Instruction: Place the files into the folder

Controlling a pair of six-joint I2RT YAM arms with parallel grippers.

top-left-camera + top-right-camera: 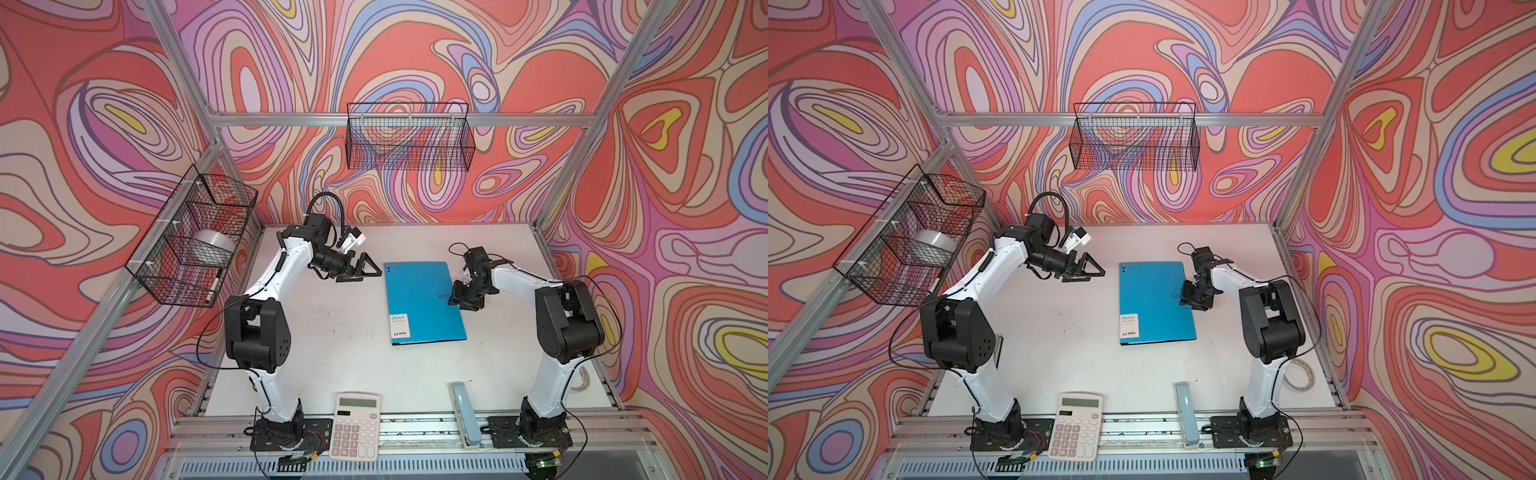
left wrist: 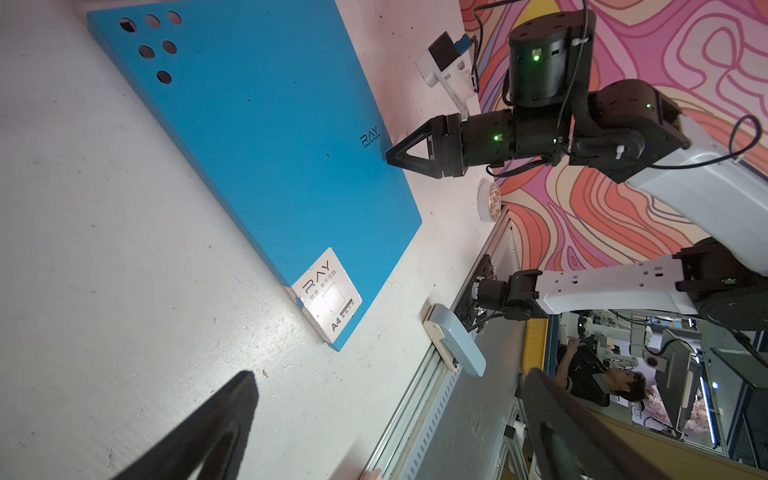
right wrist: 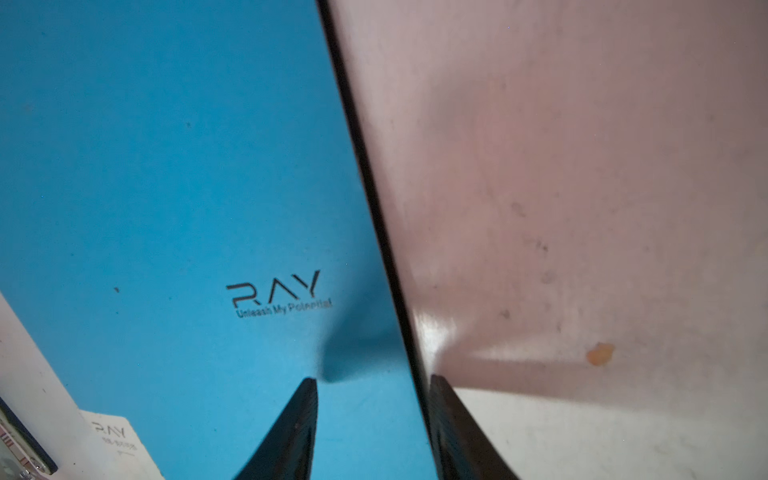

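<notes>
Folder (image 1: 424, 299) (image 1: 1154, 299) lies shut and flat on the tabletop (image 1: 332, 353), a bit right of centre, nearer the far edge than the near edge, slightly skewed. We see a bright blue cover. A white label sticker (image 1: 400, 325) sits at its near-left corner and a "RAY" logo (image 3: 276, 291) by its right edge.

Right tool (image 1: 457, 298) (image 3: 372, 378) sits at the folder's right edge with its jaws partly apart. One finger (image 3: 291, 428) is over the blue cover and the other is over bare tabletop, with the edge running between them and nothing clamped. Left tool (image 1: 368, 274) (image 1: 1094, 274) hangs wide open off the folder's left side, clear of it.

The right wrist view alone gives us the small line "Unleash My Potential" under the logo, and a black rim along the blue edge. The left wrist view shows a cluster of round holes (image 2: 153, 41) at the folder's far-left corner, and the right tool side on with its tip at the edge. Both top views show a calculator (image 1: 355, 426) and a stapler (image 1: 465, 415) at the near edge.
</notes>
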